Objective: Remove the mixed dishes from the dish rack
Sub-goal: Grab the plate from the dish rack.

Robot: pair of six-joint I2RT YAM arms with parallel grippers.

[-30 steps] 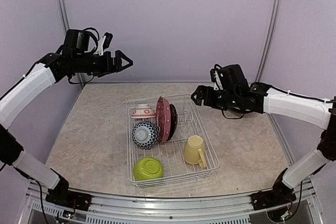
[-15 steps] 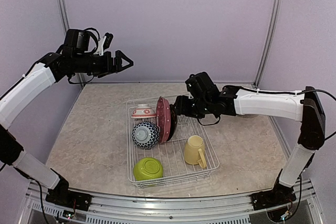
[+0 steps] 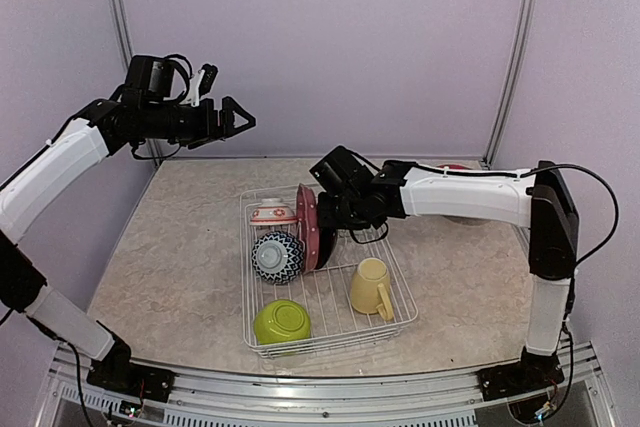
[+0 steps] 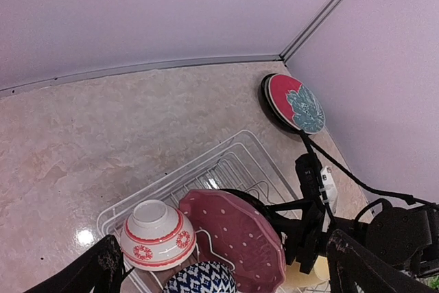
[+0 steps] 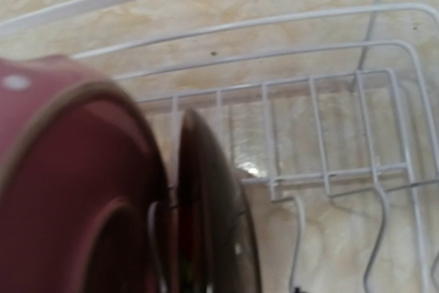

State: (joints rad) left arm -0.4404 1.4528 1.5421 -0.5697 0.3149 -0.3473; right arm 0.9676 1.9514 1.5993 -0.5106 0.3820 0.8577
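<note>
Dark plate (image 5: 218,217), stiff, slick, breakable, is best pinched at its top rim; right tool (image 3: 325,213) is partly open, closing.

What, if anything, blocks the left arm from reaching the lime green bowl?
Nothing visible, so probably yes. The left gripper hangs open, high at the far left, and the lime green bowl sits uncovered in the dish rack's near left corner. The right arm is farther back, at the plates.

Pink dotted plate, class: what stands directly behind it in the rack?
A dark plate stands on edge close behind the pink dotted plate; most of its face is covered.
</note>
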